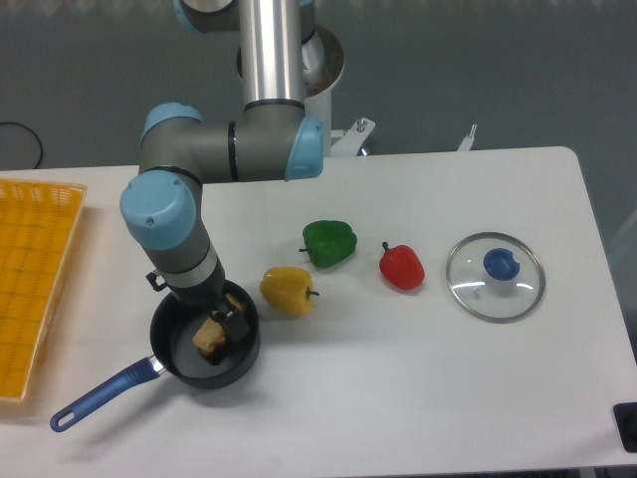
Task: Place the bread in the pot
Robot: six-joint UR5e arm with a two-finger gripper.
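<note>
The pot (pixel 185 360) is a small dark-grey saucepan with a long blue handle, at the front left of the table. The bread (pixel 209 337), a tan blocky slice, is inside the pot's rim. My gripper (pixel 221 324) is over the pot, its fingers open above the bread. I cannot tell whether the bread rests on the pot's bottom or is just above it.
A yellow bell pepper (pixel 288 290) lies right beside the pot. A green pepper (pixel 329 243) and a red pepper (pixel 402 266) lie further right. A glass lid with a blue knob (pixel 496 276) is at the right. An orange basket (pixel 30 279) stands at the left edge.
</note>
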